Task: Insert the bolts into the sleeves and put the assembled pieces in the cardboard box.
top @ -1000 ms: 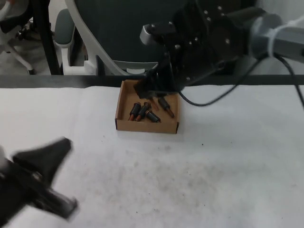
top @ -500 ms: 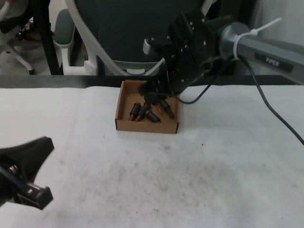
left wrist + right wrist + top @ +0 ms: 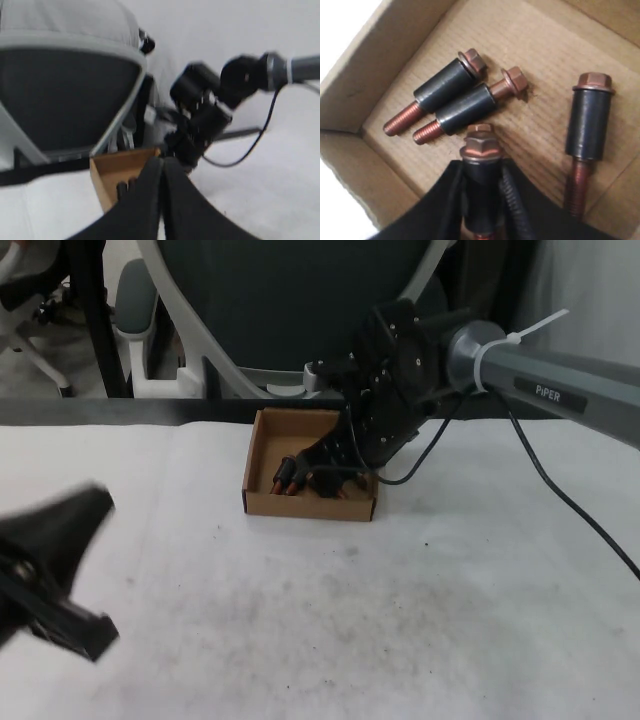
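My right gripper (image 3: pixel 325 468) is down inside the cardboard box (image 3: pixel 300 506). In the right wrist view my right gripper (image 3: pixel 481 197) is shut on an assembled piece (image 3: pixel 480 162), a copper bolt in a black sleeve, with its head just above the box floor. Four more assembled pieces lie on that floor: two side by side (image 3: pixel 440 87) (image 3: pixel 467 107), one apart and one mostly hidden under the held piece. My left gripper (image 3: pixel 162 161) hangs shut and empty over the bench's near left (image 3: pixel 60 550), pointing toward the box (image 3: pixel 112 167).
White cloth covers the bench (image 3: pixel 400 620), with open room in front of and beside the box. A black bar and office chairs (image 3: pixel 250 310) stand behind the far edge. The right arm's cable (image 3: pixel 560 500) trails over the bench at right.
My right gripper has come down into the box with the assembled piece. My left arm has shifted a little at the near left and stays shut.
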Available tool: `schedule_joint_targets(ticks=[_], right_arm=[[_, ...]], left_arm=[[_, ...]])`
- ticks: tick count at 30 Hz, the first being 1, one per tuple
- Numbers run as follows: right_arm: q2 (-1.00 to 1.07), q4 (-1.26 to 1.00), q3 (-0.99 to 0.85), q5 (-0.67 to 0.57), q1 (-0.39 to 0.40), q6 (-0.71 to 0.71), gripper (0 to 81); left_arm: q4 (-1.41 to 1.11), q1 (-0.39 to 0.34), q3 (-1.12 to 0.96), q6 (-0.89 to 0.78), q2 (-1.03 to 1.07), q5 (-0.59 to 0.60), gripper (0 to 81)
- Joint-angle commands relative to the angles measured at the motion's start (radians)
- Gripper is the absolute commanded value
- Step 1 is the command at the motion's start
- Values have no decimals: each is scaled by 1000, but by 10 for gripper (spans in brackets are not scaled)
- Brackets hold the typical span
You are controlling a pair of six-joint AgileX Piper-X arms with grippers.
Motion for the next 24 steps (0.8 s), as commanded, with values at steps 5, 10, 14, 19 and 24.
schedule_joint_targets(ticks=[5, 10, 14, 19, 24], right_arm=[[-9, 0, -13, -3, -3, 33, 431], [-9, 43, -40, -7, -3, 26, 273], [-23, 84, -67, -5, -6, -34, 0], [-65, 84, -68, -6, -8, -41, 3], [-122, 78, -68, -8, -8, -79, 3]], left_arm=[[168, -4, -4, 3, -8, -112, 8], [221, -4, -4, -47, -15, -144, 8], [-8, -2, -4, -16, -40, -176, 8], [198, -2, -4, -10, -53, -200, 8], [210, -2, -4, -42, -49, -234, 8]])
